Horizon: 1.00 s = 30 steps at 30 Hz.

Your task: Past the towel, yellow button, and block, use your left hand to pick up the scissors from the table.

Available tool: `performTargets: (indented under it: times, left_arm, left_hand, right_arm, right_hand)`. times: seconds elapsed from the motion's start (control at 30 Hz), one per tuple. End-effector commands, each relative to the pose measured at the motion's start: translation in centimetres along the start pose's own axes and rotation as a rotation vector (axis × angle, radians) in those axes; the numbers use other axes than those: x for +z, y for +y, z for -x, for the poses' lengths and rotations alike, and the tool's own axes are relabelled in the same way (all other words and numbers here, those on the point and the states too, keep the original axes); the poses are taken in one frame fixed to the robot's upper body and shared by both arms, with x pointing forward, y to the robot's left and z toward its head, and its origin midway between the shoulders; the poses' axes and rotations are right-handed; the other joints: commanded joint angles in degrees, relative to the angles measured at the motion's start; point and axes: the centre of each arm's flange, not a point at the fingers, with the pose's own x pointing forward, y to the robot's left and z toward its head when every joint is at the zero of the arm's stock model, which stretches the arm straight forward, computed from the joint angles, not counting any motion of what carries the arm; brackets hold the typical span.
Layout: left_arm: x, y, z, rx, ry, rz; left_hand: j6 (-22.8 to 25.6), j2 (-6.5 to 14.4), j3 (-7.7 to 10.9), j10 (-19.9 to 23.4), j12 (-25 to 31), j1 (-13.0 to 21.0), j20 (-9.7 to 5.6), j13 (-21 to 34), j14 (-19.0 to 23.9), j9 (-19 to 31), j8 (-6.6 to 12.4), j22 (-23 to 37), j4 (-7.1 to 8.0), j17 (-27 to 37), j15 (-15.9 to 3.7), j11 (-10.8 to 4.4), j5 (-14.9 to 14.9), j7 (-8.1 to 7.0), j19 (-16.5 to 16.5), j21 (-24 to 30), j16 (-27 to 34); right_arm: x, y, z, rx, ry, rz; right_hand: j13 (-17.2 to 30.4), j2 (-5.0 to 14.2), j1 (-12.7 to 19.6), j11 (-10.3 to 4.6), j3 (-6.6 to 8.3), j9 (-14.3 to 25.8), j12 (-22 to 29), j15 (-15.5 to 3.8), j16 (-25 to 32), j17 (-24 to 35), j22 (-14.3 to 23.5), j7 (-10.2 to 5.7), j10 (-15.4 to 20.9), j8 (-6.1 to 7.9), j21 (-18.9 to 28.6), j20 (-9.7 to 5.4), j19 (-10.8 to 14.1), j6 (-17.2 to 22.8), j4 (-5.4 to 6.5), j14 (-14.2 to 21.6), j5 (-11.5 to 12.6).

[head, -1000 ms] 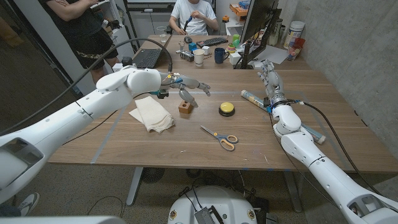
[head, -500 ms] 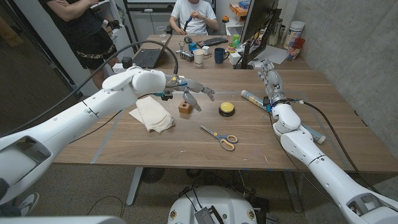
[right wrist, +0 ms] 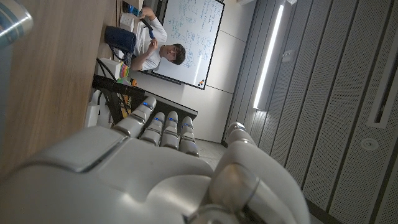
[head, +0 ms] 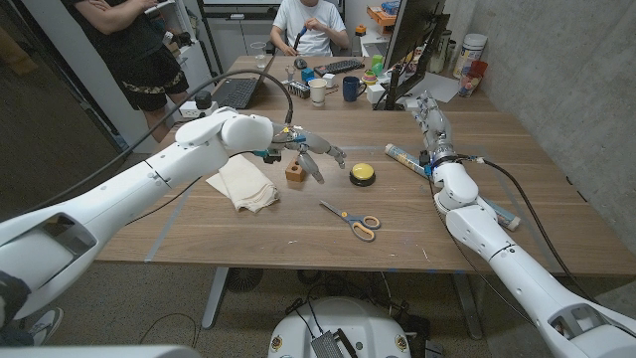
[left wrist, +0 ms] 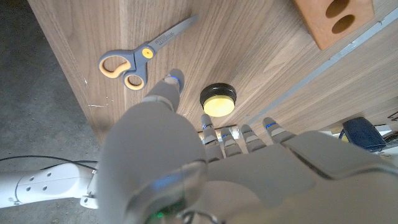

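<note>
- Our left hand (head: 313, 154) hung above the table (head: 517, 224) with nothing in it, fingers apart and reaching toward the button (head: 363, 175).
- In the head view it was over the block (head: 295, 173), which sat just beneath and a little behind the fingers.
- The scissors (head: 351, 219) lay flat on the table, nearer the front edge than the block and button, well apart from our left hand.
- Their blades pointed toward the towel side and their orange-and-grey handles lay toward our right arm.
- In the left wrist view we saw the scissors (left wrist: 138, 55) beyond our left thumb (left wrist: 166, 93), the button (left wrist: 218, 101) near the fingertips, and the block (left wrist: 333, 22) with two round holes in its face.
- The towel (head: 244, 183) lay crumpled under our left forearm, just beside the block.
- Our right hand (head: 428, 114) stood over the far right of the table, fingers straight and close together, holding nothing.
- A foil-wrapped roll (head: 405, 156) lay just beside our right wrist.
- In the right wrist view the fingers (right wrist: 163, 129) stretched out along the table edge, with a seated person (right wrist: 157, 51) beyond them.
- A laptop (head: 237, 91) and mugs (head: 353, 88) stood at the far end of the table, where a person (head: 310, 26) sat and another (head: 124, 45) stood.
</note>
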Motion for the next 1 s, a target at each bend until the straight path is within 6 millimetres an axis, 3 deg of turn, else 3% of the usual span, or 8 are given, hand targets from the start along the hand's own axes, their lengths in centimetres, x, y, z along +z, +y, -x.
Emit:
performTargets:
  times: [0.03,0.2,0.7,1.0]
  left_arm:
    - [1.6,-0.8,-1.4,-0.038,-0.032,-0.022]
    - [3.1,-1.1,-1.6,-0.053,-0.058,-0.035]
    - [4.2,-2.3,-2.1,-0.09,-0.061,-0.021]
    - [6.0,-2.4,-1.7,-0.088,-0.073,-0.053]
  left_hand:
    - [0.06,0.09,-0.38,0.12,0.4,0.74,-0.07,0.09,-0.49,0.28,0.34,0.11,0.23,0.14,0.16,0.15,-0.41,0.5,-0.48,-0.12,0.2]
    - [0.03,0.18,-0.57,0.16,0.45,0.7,0.02,0.14,-0.75,0.38,0.48,0.12,0.39,0.2,0.24,0.17,-0.47,0.67,-0.49,-0.16,0.17]
    - [0.25,0.37,-0.93,-0.19,0.41,0.75,0.02,0.25,-1.14,0.63,0.98,0.15,0.67,0.36,0.65,0.52,-0.56,0.96,-0.81,-0.36,0.22]
    - [0.43,0.56,-1.02,-0.15,0.49,0.9,0.06,0.32,-1.29,0.76,1.27,0.17,0.75,0.44,0.8,0.53,-0.59,1.14,-0.88,-0.42,0.26]
  right_arm:
    - [0.9,0.5,-1.5,0.012,-0.028,0.002]
    - [0.7,-0.1,-1.5,-0.005,-0.017,0.007]
    - [1.1,-0.4,-1.1,-0.006,-0.016,0.009]
    - [1.5,0.2,-1.1,0.003,-0.015,0.022]
  right_hand:
    - [0.22,0.2,-0.37,0.07,0.12,0.14,0.02,0.03,-0.06,0.14,0.22,-0.04,0.18,0.1,0.16,-1.61,0.13,0.21,-0.38,0.25,0.22]
    - [0.22,0.22,-0.41,0.31,0.13,0.15,0.09,0.01,0.0,0.16,0.22,-0.07,0.37,0.11,0.17,-1.58,0.12,0.28,-0.4,0.41,0.22]
    - [0.22,0.21,-0.54,0.32,0.13,0.15,0.13,-0.01,0.08,0.18,0.23,-0.06,0.58,0.16,0.27,-1.62,0.32,0.55,-0.48,0.71,0.2]
    - [0.22,0.21,-0.59,0.31,0.13,0.15,0.11,-0.05,0.06,0.18,0.24,-0.06,0.61,0.17,0.3,-1.6,0.38,0.66,-0.55,0.77,0.2]
